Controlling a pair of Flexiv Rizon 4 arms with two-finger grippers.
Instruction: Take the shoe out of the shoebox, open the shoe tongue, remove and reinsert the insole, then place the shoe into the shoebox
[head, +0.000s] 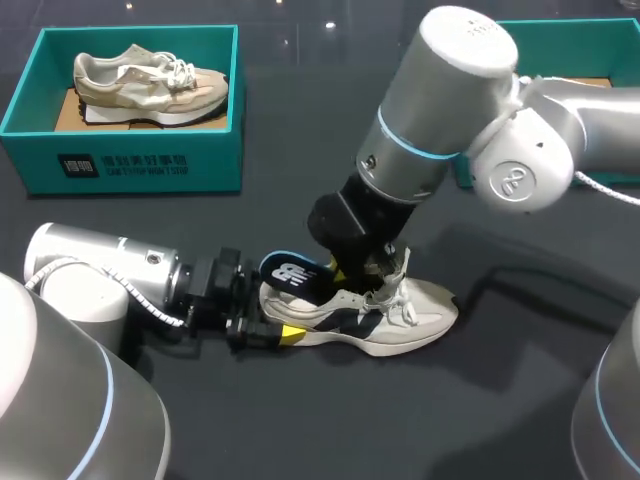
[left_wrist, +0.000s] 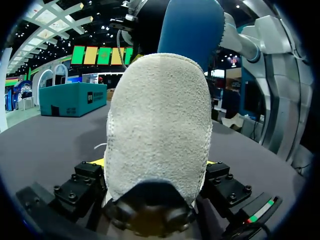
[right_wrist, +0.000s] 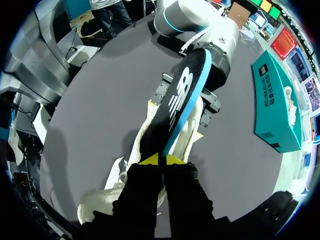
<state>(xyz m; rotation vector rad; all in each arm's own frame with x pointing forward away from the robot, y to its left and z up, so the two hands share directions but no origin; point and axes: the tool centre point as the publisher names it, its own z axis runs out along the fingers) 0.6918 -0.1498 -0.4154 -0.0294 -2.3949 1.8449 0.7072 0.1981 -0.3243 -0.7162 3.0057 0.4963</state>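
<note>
Right wrist view: right pincer (right_wrist: 162, 160) pinches insole (right_wrist: 179, 102) over shoe (right_wrist: 97, 202).

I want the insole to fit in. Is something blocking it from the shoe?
Nothing visible does. The right hand pinches the insole, whose lower end already sits in the shoe opening. The left hand grips the heel only.
</note>
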